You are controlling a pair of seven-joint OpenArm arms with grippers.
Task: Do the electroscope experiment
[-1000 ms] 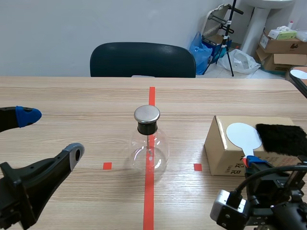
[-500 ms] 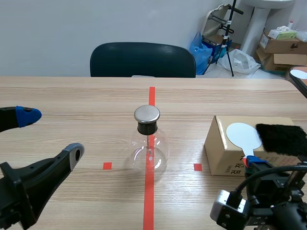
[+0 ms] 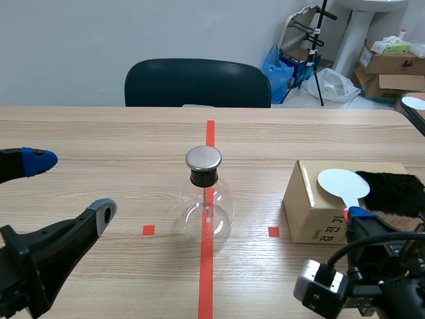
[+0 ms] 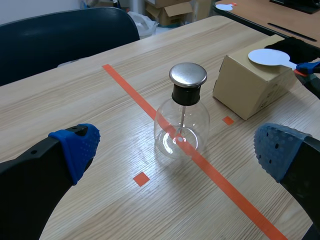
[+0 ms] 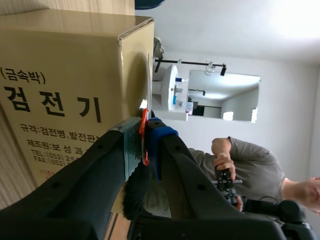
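The electroscope, a clear glass flask (image 3: 206,199) with a black neck and a metal cap, stands on the red tape line at the table's middle. My left gripper (image 3: 70,186) is open at the left, well short of the flask (image 4: 183,120), which shows ahead between its fingers. A cardboard box (image 3: 312,212) sits at the right with a black fur cloth (image 3: 392,193) on top. My right gripper (image 3: 355,216) is shut on the orange handle (image 5: 144,137) of a white disc paddle (image 3: 342,181), whose disc is over the box top.
A dark chair (image 3: 197,83) stands behind the table's far edge. The table's right edge is close to the box (image 4: 245,85). In the right wrist view a person (image 5: 250,165) stands behind the box (image 5: 65,90). Cartons and a tripod stand on the floor at the back right.
The white disc has shifted to the right and a little up over the box, with my right gripper moving the same way. The left arm and the flask have not moved.
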